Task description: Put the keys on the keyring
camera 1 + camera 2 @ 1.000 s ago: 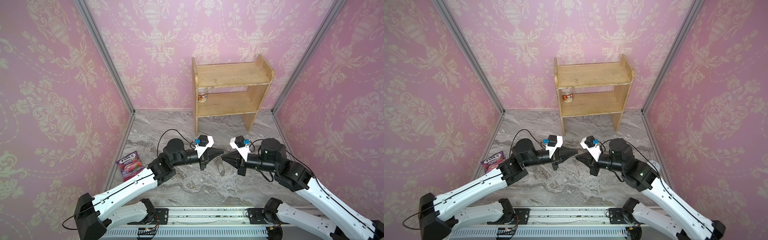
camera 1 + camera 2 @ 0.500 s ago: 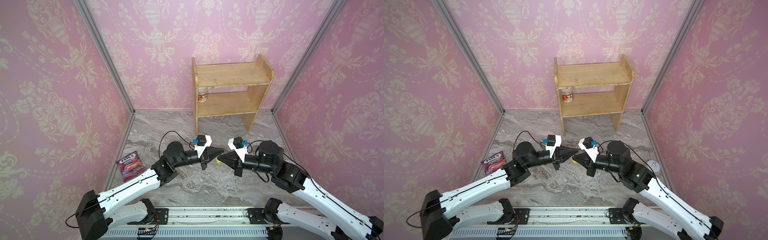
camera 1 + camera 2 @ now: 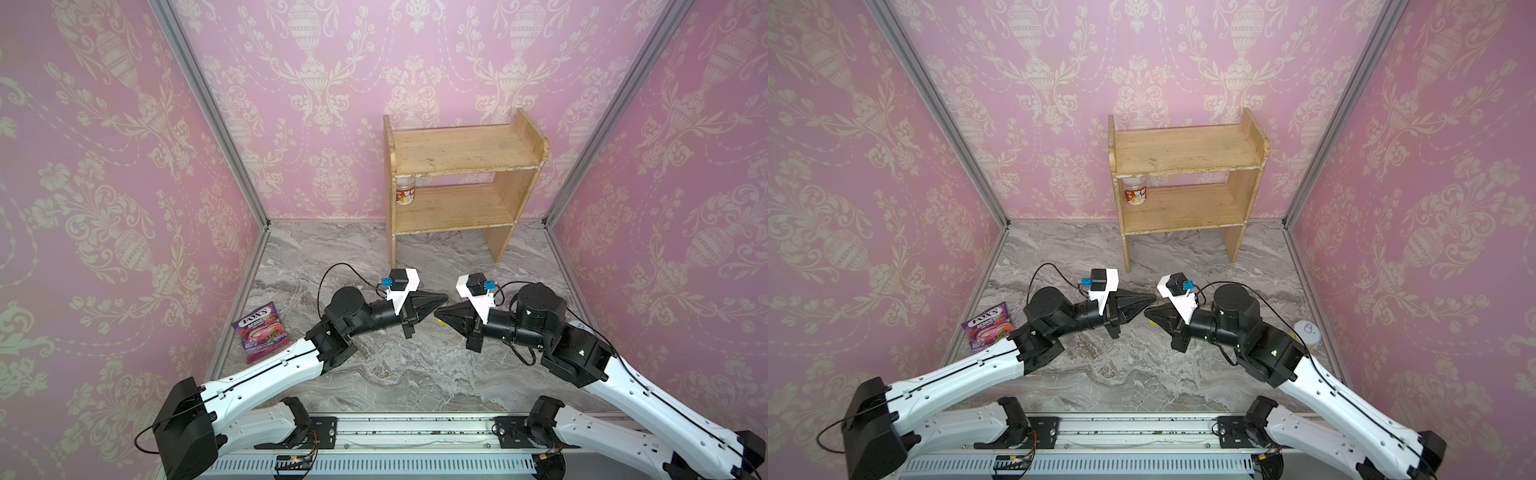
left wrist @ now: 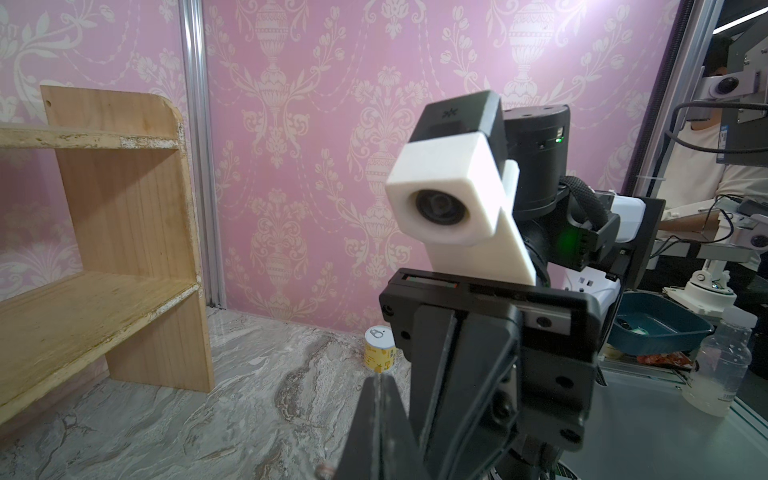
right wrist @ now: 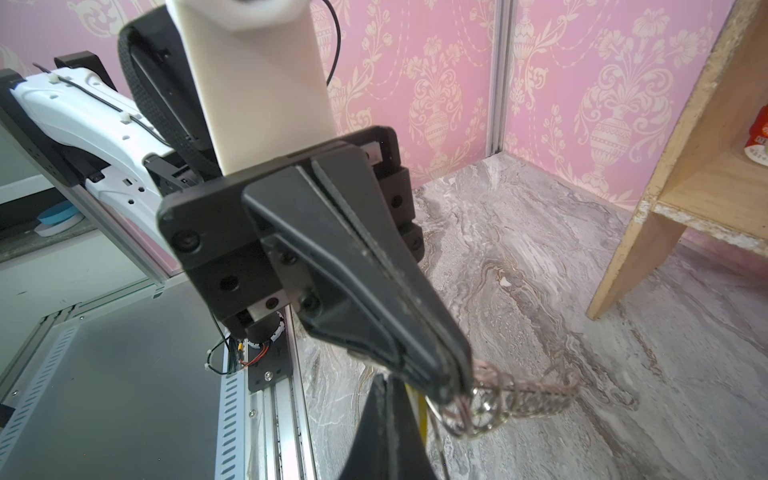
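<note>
The left gripper (image 3: 444, 297) and right gripper (image 3: 440, 312), tip to tip a second ago, are still being held tip to tip at the centre of both top views. There the keyring (image 5: 521, 399) is being clamped by the left fingers, the keys (image 3: 437, 319) by the right.

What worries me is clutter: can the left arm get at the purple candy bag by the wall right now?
Probably not yet. Nothing lies between the left hand and the candy bag, but the hand is shut on the keyring and would have to release it first.
</note>
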`<action>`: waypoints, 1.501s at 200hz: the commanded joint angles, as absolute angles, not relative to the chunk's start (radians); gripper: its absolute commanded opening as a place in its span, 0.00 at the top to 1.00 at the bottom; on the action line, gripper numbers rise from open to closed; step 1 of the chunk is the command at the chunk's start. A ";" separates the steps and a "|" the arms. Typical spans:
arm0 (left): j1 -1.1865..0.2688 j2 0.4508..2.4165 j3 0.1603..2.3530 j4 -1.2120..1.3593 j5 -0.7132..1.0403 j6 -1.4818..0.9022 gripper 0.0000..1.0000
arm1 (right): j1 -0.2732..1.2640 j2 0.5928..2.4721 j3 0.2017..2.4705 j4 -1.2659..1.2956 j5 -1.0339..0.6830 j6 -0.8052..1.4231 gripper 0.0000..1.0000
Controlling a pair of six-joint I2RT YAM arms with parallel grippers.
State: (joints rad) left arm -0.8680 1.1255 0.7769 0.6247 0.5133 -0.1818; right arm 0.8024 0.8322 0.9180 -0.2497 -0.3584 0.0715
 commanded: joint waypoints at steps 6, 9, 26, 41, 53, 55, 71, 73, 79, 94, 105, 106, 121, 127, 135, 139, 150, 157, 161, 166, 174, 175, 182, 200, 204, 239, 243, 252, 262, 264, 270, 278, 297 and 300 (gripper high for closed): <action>-0.876 1.096 0.776 0.664 0.496 -0.171 1.00 | 0.819 0.819 0.936 -0.329 -0.352 0.037 1.00; -0.876 1.095 0.776 0.662 0.496 -0.171 1.00 | 0.819 0.819 0.937 -0.332 -0.351 0.036 1.00; -0.876 1.089 0.777 0.653 0.495 -0.165 1.00 | 0.819 0.816 0.940 -0.346 -0.341 0.030 1.00; -0.876 1.088 0.777 0.647 0.495 -0.161 1.00 | 0.819 0.810 0.940 -0.354 -0.330 0.026 1.00; -0.876 1.087 0.778 0.644 0.497 -0.161 1.00 | 0.819 0.805 0.942 -0.361 -0.325 0.025 1.00; -0.876 1.087 0.779 0.644 0.497 -0.161 1.00 | 0.819 0.804 0.942 -0.362 -0.324 0.023 1.00; -0.876 1.086 0.778 0.643 0.495 -0.158 1.00 | 0.819 0.798 0.948 -0.374 -0.318 0.020 0.96; -0.876 1.086 0.778 0.643 0.495 -0.158 1.00 | 0.819 0.797 0.949 -0.376 -0.317 0.020 0.96; -0.876 1.086 0.778 0.641 0.495 -0.157 1.00 | 0.819 0.792 0.951 -0.380 -0.312 0.017 0.94; -0.876 1.085 0.779 0.636 0.495 -0.153 1.00 | 0.819 0.778 0.959 -0.395 -0.305 0.013 0.88; -0.876 1.086 0.779 0.634 0.496 -0.150 1.00 | 0.820 0.767 0.964 -0.403 -0.298 0.009 0.82; -0.876 1.086 0.779 0.633 0.496 -0.150 1.00 | 0.819 0.765 0.964 -0.405 -0.298 0.009 0.82; -0.876 1.084 0.779 0.630 0.495 -0.149 1.00 | 0.819 0.752 0.970 -0.414 -0.287 0.003 0.76; -0.876 1.085 0.780 0.630 0.495 -0.149 1.00 | 0.819 0.747 0.971 -0.417 -0.283 0.002 0.75; -0.876 1.085 0.779 0.630 0.495 -0.149 1.00 | 0.820 0.742 0.971 -0.416 -0.279 0.000 0.73; -0.876 1.084 0.779 0.630 0.496 -0.149 1.00 | 0.819 0.740 0.971 -0.416 -0.278 0.000 0.73; -0.876 1.085 0.779 0.628 0.497 -0.149 1.00 | 0.819 0.738 0.970 -0.416 -0.273 0.000 0.72; -0.876 1.083 0.781 0.627 0.497 -0.149 1.00 | 0.820 0.738 0.968 -0.414 -0.271 0.000 0.70; -0.876 1.083 0.781 0.624 0.496 -0.147 1.00 | 0.819 0.736 0.967 -0.412 -0.269 0.000 0.70; -0.876 1.082 0.779 0.624 0.496 -0.147 1.00 | 0.819 0.736 0.964 -0.408 -0.265 0.000 0.70; -0.876 1.081 0.779 0.621 0.494 -0.145 1.00 | 0.819 0.731 0.961 -0.406 -0.258 -0.002 0.69; -0.876 1.081 0.780 0.620 0.494 -0.145 1.00 | 0.819 0.731 0.961 -0.405 -0.257 -0.003 0.69; -0.876 1.081 0.779 0.618 0.492 -0.144 1.00 | 0.820 0.728 0.957 -0.399 -0.253 -0.003 0.68; -0.876 1.083 0.777 0.618 0.491 -0.143 1.00 | 0.819 0.723 0.950 -0.394 -0.246 -0.004 0.68; -0.876 1.083 0.776 0.618 0.492 -0.143 1.00 | 0.820 0.723 0.947 -0.393 -0.247 -0.005 0.68; -0.876 1.073 0.758 0.613 0.474 -0.147 1.00 | 0.819 0.715 0.920 -0.378 -0.244 0.003 0.65; -0.876 1.071 0.755 0.612 0.472 -0.149 1.00 | 0.819 0.717 0.917 -0.377 -0.244 0.002 0.65; -0.876 1.065 0.751 0.612 0.467 -0.150 1.00 | 0.819 0.717 0.912 -0.374 -0.245 0.003 0.65; -0.876 1.059 0.743 0.614 0.462 -0.153 1.00 | 0.819 0.721 0.907 -0.369 -0.245 0.003 0.64; -0.876 1.058 0.742 0.614 0.461 -0.153 1.00 | 0.820 0.722 0.905 -0.368 -0.245 0.003 0.64; -0.876 1.054 0.739 0.615 0.458 -0.155 1.00 | 0.819 0.723 0.901 -0.365 -0.246 0.003 0.64; -0.876 1.049 0.739 0.616 0.453 -0.156 1.00 | 0.820 0.725 0.896 -0.357 -0.250 0.003 0.63; -0.876 1.036 0.705 0.624 0.448 -0.163 1.00 | 0.819 0.726 0.886 -0.337 -0.259 0.005 0.63; -0.876 1.036 0.705 0.624 0.448 -0.163 1.00 | 0.819 0.726 0.884 -0.334 -0.259 0.007 0.63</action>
State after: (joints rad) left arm -0.8688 1.0683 0.7406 0.6079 0.4793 -0.1669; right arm 0.8143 0.7246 0.9028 -0.3851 -0.2607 0.0078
